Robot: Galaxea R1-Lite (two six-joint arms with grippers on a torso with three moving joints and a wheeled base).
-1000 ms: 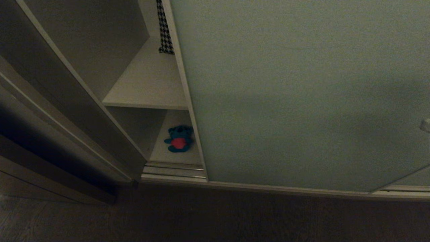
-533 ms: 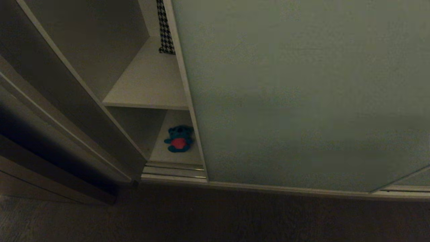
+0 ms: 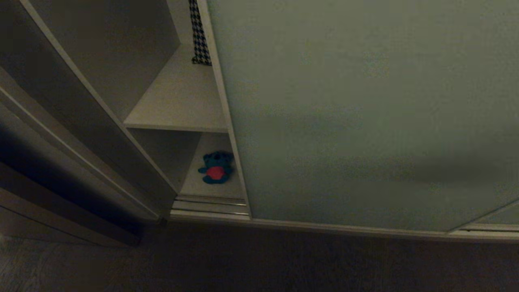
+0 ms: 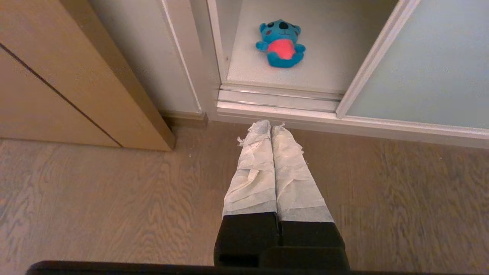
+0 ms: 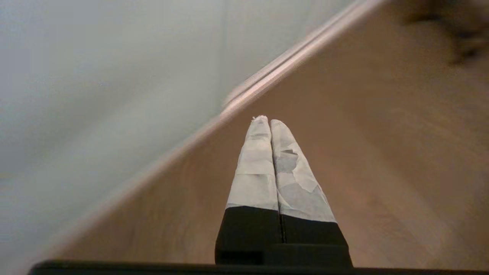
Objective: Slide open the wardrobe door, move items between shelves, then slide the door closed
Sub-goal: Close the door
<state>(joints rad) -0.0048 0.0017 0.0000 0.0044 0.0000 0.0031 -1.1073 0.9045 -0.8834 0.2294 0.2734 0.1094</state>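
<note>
Wood floor [image 3: 259, 263] nearest, dark in head view, no arm visible there. Left tool [image 4: 271, 128] hangs over the floor just short of the wardrobe's bottom track [image 4: 279, 100], tape-wrapped fingers [image 4: 254, 168] pressed together, narrow, holding nothing. Right tool [image 5: 266, 121] also over the floor, near the base rail of a door panel, fingers [image 5: 294, 172] pinched tight, empty; that view is blurred. Brown wooden side panel [image 3: 48, 134] stands at left of the opening. Sliding wardrobe door [image 3: 365, 113], pale grey-green with thin beige frame, covers most of the wardrobe front, leaving a narrow gap at its left edge. A second panel's corner [image 3: 500, 215] shows at bottom right behind it. In the gap, blue plush toy [image 3: 216, 167] with red belly lies on the lower shelf [image 3: 211, 188], just behind the track, close beside the door's frame edge. Upper shelf [image 3: 178, 101] above it is bare at the front; further back on it a houndstooth pillow [image 3: 198, 36] stands against the door edge, mostly hidden. Green frog toy not seen.
</note>
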